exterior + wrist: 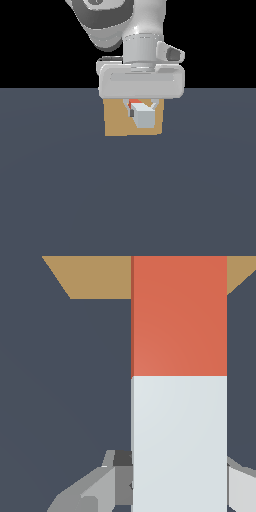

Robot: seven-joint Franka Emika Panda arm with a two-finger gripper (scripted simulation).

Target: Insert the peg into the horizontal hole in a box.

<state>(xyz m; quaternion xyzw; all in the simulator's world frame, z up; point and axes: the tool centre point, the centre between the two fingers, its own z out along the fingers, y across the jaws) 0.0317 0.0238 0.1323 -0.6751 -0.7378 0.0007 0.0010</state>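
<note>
Peg point(142, 114) up off the counter point(128, 200) and carried in the tool point(141, 111), fingers point(100, 488) closed on the white end, orange-red length pointing away toward the box point(117, 122). Grasp and lift therefore judged done. In the exterior view, white end face seen head-on, just below the tool head, in front of the upper middle of the tan front face; only a sliver of orange-red showing above it, so bar roughly level and lined up end-on with the box. Horizontal hole not visible in either view: hidden behind the peg and the tool head in the exterior view, cropped out of the wrist view. In the wrist view, orange-red part running straight up to the tan surface point(95, 278) and out of the picture there; impossible to tell whether the far tip is touching the face, already inside the opening, or short of it. Box itself standing on the counter toward its far edge, about midway between the side edges, behind the tool. Alignment judged mostly achieved; insertion either just starting or not yet begun, since much of the orange-red length is outside the box. Left to do, as a judgement: fine centring on the opening, a straight level push along the bar's own axis until it is seated in the hole, then release.
</note>
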